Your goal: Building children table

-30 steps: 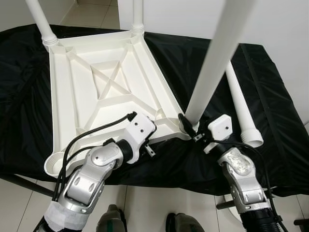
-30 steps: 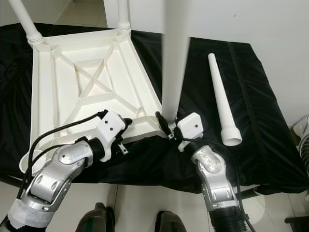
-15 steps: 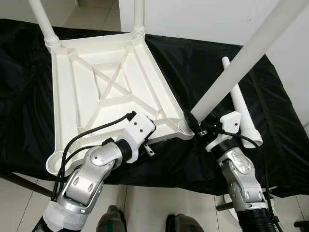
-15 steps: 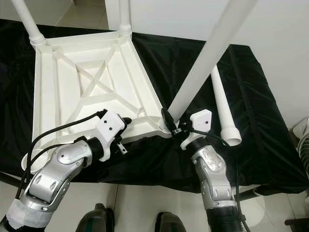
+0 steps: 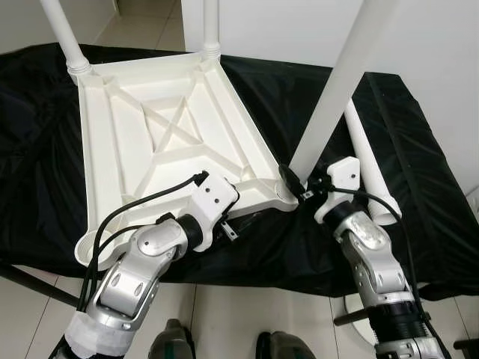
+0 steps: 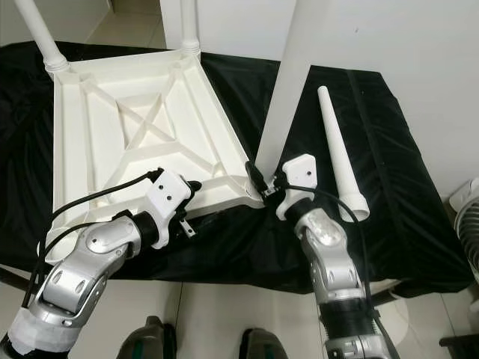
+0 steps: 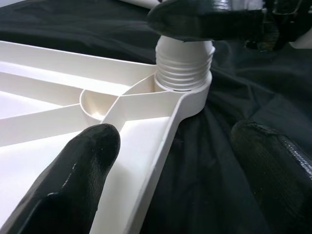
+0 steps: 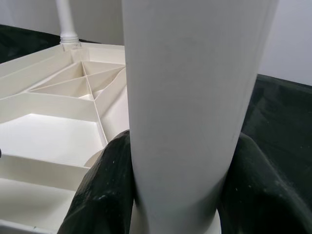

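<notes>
The upturned tabletop [image 5: 165, 142] lies on the black cloth [image 5: 314, 97]. The right gripper [image 5: 298, 185] clenches a leg [image 5: 333, 86] standing in the tabletop's near corner socket [image 7: 184, 80]; the left gripper [image 7: 170, 161] straddles the tabletop's rim, fingers apart. Keep the leg square to the tabletop while twisting, since a tilt would likely cross the threads. A spare leg [image 6: 337, 153] lies beside the tabletop.

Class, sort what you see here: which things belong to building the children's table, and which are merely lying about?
Part of the job:
- upturned white tabletop
- leg held at its corner socket by the right tool
- two fitted legs
- spare leg on the cloth
- left tool straddling the rim

Lying about:
- black cloth
- fan
</notes>
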